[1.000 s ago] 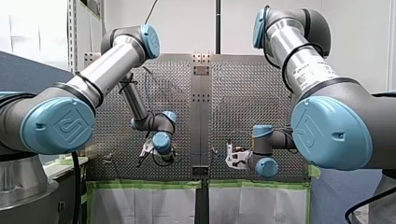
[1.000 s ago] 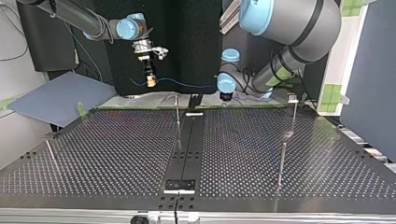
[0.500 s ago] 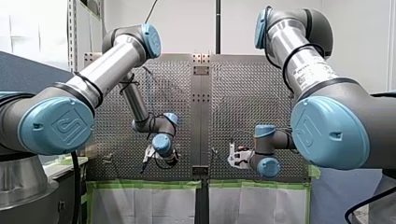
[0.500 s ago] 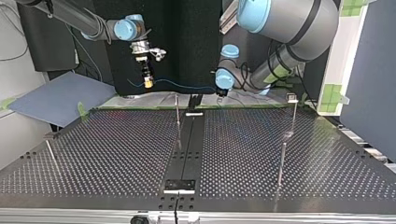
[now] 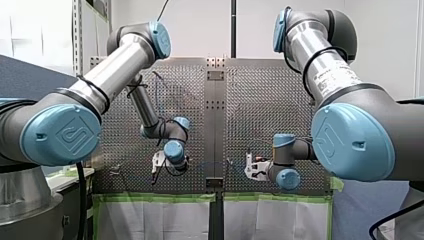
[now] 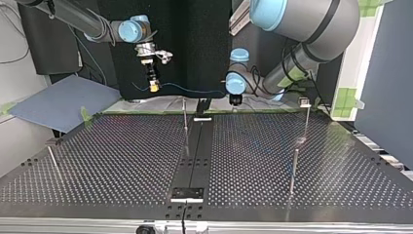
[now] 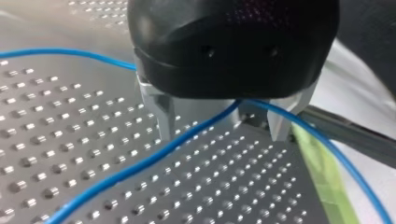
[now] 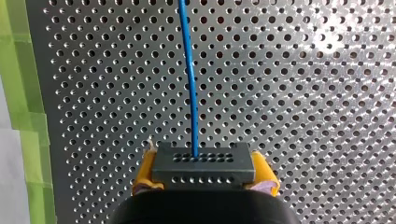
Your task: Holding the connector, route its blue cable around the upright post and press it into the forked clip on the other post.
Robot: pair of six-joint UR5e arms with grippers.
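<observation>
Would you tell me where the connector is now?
In the right wrist view, the connector sits clamped in the jaws of my right gripper, its blue cable running ahead over the perforated board.

1. Perforated board (image 6: 112, 161) fills the top view, holes edge to edge, dark and glossy from this side.
2. Straight down its middle runs a black strip (image 6: 197, 146), with a small plate (image 6: 187, 193) bolted on at the near end.
3. Over to the front view: green tape (image 5: 155, 197) lines the board's lower edge (both wrist views catch a stretch of it too).
4. Just below that tape, white sheeting (image 5: 160, 220).
5. At the top view's left, a grey-blue panel (image 6: 63, 105) lies flat, beside the board's far corner.
6. Beyond the board, a black backdrop (image 6: 195, 44).
7. At the top view's right, green tape squares (image 6: 347, 97) on a white upright.
</observation>
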